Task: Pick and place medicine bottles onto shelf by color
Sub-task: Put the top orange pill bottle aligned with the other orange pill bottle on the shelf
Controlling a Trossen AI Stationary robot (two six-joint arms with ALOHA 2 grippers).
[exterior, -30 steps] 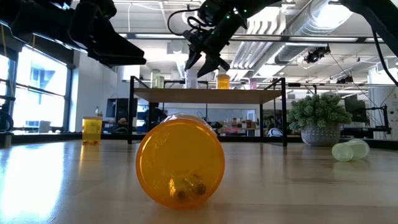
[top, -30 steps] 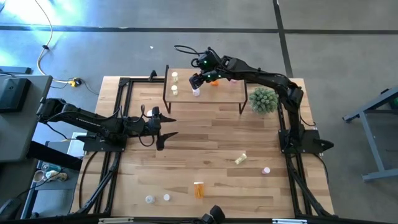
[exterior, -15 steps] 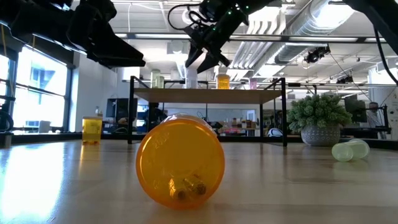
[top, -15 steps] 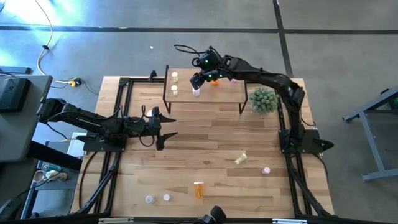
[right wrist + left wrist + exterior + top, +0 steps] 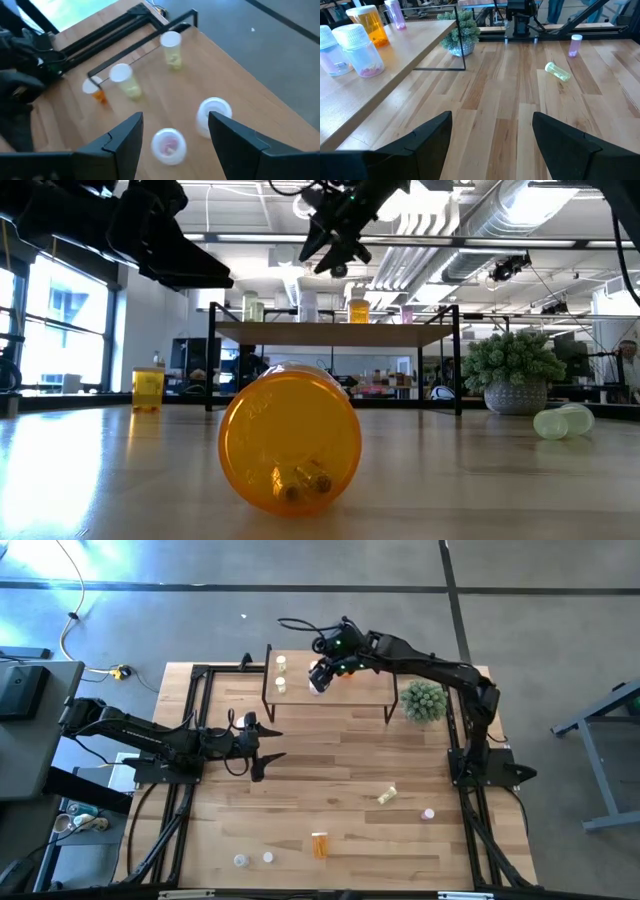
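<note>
While hovering empty and open over the wooden shelf [image 5: 300,690], right gripper [image 5: 322,675] is rising away from light, slippery pink-filled clear bottle [image 5: 168,145] just released there.

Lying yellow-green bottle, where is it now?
High view: the yellow-green bottle lies on the table's right half, left of the standing pink bottle.

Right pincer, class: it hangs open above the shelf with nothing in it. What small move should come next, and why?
Probably swing the right pincer back off the shelf toward the table, since it is empty and bottles wait there: the lying yellow-green bottle and the pink bottle sit nearest its side. The left pincer waits open over the table.
</note>
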